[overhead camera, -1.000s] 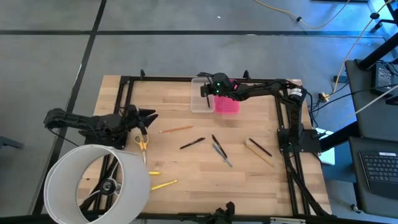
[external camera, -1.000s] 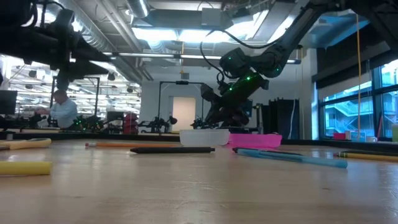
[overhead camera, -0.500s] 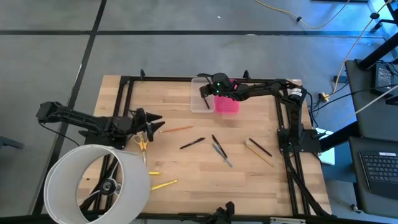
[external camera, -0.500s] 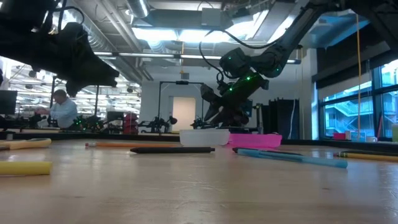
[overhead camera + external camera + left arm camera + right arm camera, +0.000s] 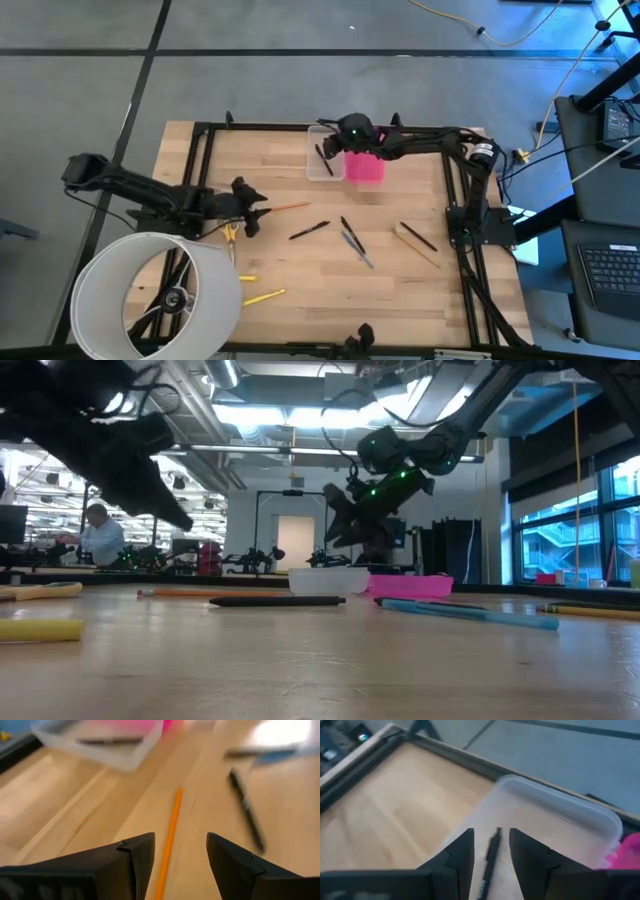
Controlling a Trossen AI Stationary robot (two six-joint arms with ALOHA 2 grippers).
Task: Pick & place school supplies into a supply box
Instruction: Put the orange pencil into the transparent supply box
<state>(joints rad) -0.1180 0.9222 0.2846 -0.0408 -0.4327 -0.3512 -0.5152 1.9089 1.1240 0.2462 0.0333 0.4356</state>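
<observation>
While the clear supply box (image 5: 324, 160) is sitting at the upper middle of the table (image 5: 290, 270) in the high view, its pink lid (image 5: 365, 168) is lying open just beside it on the right, and a black pen (image 5: 324, 161) is lying inside the clear half. The right gripper (image 5: 338, 145) is hovering over that box, and the right wrist view is showing its two fingers (image 5: 455, 857) standing apart with the pen (image 5: 490, 851) lying in the box (image 5: 555, 820) beyond the gap between them, so the gripper is gripping nothing. Toward the left centre of the high view, the left gripper (image 5: 256, 207) is reaching toward the orange-brown pencil (image 5: 284, 208); in the left wrist view its fingers (image 5: 132, 857) are partly open, the pencil (image 5: 170, 840) is running into the gap between them, and they are not closing on it. Another black pen (image 5: 309, 230) is lying near the middle of the table, with a dark pen (image 5: 351, 233) and a blue-grey pen (image 5: 356, 250) crossing just right of it. Farther right, the wooden ruler (image 5: 414, 247) is lying with a black pen (image 5: 418, 236) near its upper edge. Yellow-handled scissors (image 5: 230, 235) are lying just below the left gripper, and two yellow markers (image 5: 263, 296) are lying at the lower left, beside the big white hoop (image 5: 155, 297) filling the bottom left corner.
</observation>
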